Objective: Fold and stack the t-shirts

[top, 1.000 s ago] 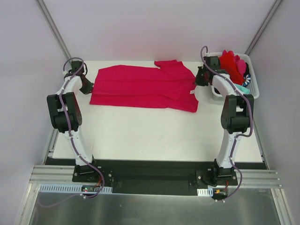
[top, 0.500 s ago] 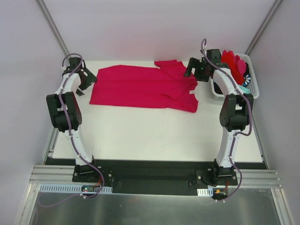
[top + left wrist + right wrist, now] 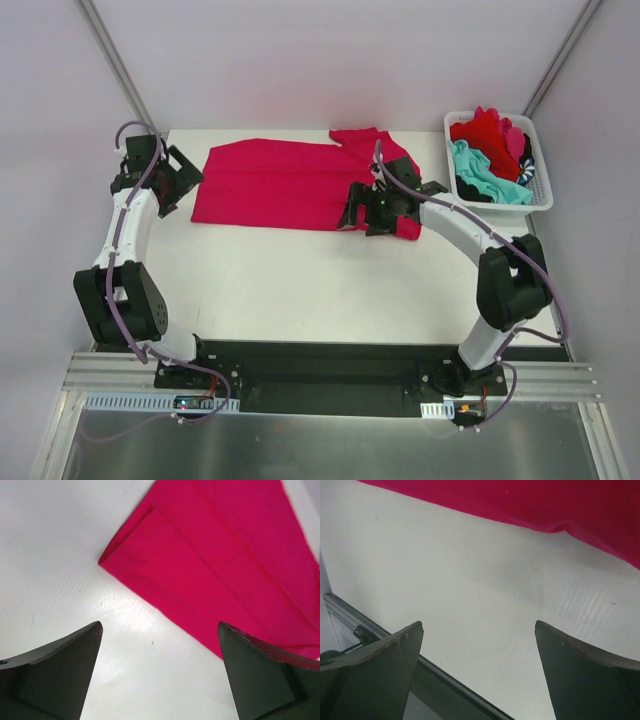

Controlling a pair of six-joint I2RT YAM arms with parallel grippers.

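Note:
A large magenta-pink t-shirt (image 3: 300,185) lies folded into a long band across the back of the table. My left gripper (image 3: 186,184) hangs open just off the shirt's left end. In the left wrist view its jaws (image 3: 159,626) stand wide over bare table, with the shirt's corner (image 3: 215,555) just beyond them. My right gripper (image 3: 353,212) is open over the shirt's near edge, right of the middle. The right wrist view shows its jaws (image 3: 479,625) above white table with the shirt's hem (image 3: 545,502) at the top. Nothing is held.
A white slotted basket (image 3: 500,208) stands at the back right with a red t-shirt (image 3: 488,132), a teal one (image 3: 478,170) and a dark one piled inside. The table's black front rail (image 3: 445,690) shows below the right jaws.
Both grippers have opened and let go of the shirt's ends. The right arm swung left from beside the basket to the shirt's near edge. The left arm rose at the shirt's left end.

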